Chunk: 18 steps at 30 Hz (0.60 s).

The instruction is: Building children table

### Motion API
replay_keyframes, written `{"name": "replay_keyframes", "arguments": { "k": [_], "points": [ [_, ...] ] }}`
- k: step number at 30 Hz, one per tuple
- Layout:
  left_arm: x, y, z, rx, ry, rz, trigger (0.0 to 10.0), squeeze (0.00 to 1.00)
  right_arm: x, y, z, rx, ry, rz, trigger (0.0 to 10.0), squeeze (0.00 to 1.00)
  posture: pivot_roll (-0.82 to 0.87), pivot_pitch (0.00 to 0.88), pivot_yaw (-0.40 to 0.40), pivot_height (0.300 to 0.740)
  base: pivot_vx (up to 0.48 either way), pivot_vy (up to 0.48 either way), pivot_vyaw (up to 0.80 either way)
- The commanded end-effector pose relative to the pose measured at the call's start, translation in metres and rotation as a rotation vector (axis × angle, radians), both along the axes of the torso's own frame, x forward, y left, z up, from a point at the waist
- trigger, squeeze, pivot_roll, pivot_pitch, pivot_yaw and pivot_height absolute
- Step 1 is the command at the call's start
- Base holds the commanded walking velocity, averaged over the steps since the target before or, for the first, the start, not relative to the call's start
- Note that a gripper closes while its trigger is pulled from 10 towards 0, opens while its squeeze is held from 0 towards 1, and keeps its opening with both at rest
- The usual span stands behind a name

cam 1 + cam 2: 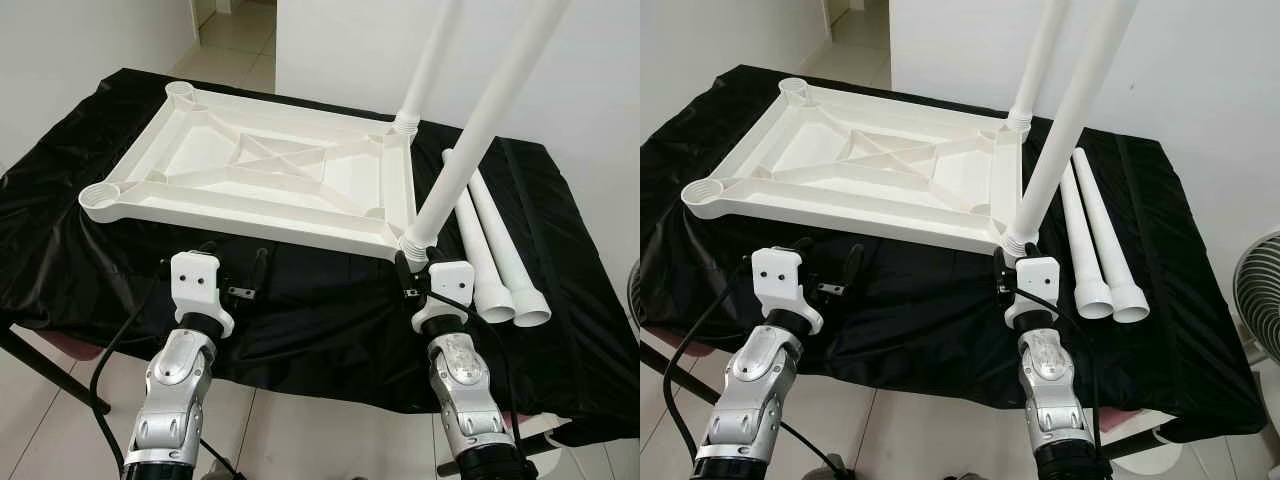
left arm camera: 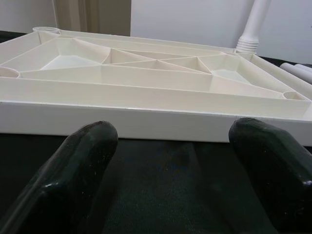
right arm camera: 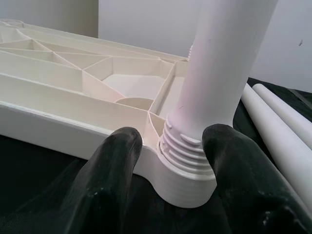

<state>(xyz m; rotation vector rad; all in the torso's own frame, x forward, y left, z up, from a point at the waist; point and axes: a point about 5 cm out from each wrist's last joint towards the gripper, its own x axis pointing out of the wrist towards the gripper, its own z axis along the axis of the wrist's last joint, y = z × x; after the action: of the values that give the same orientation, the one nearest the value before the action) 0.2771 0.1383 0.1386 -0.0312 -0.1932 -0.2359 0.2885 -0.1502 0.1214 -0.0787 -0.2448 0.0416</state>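
Lying upside down on a black cloth [image 1: 330, 320], a white plastic tabletop [image 1: 260, 170] shows its ribbed underside, with two legs already standing in the corner sockets on the robot's right side. The near leg [image 1: 480, 130] rises from the corner at about 4 o'clock on the tabletop, its threaded base seated in the socket; the far leg [image 1: 428, 65] stands at about 2 o'clock. The two sockets on the left side, one near [image 1: 100, 195] and one far [image 1: 181, 90], hold no leg.

The right gripper [image 3: 170, 161] sits at the base of the near leg, its two black fingers [image 3: 114, 165] spread to either side of the threaded collar and socket; whether they press against the plastic cannot be told. The left gripper [image 2: 170, 161] hovers over the cloth just short of the tabletop's near edge, at about 7 o'clock, its fingers [image 2: 83, 151] apart and holding nothing.

Two spare legs [image 1: 495, 250] lie side by side on the cloth at about 3 o'clock of the tabletop, just beside its right edge, their wider open ends pointing toward the robot.
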Motion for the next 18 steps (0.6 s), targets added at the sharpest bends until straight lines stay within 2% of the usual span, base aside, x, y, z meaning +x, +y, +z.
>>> {"name": "replay_keyframes", "arguments": {
  "k": [1,18],
  "points": [
    [0.0014,-0.0002,-0.0001,-0.007,0.003,0.041,10.0,0.00,0.0006,-0.0030,-0.0007,-0.003,-0.004,-0.011,10.0,0.00,0.20,0.055,-0.071,0.740,0.000,0.000,0.00],
    [0.0035,-0.0010,0.0018,-0.008,-0.009,0.036,10.0,0.00,0.0042,-0.0012,0.0011,-0.003,-0.014,-0.004,10.0,0.00,0.20,0.040,-0.072,0.740,0.000,0.000,0.00]
  ]
}}
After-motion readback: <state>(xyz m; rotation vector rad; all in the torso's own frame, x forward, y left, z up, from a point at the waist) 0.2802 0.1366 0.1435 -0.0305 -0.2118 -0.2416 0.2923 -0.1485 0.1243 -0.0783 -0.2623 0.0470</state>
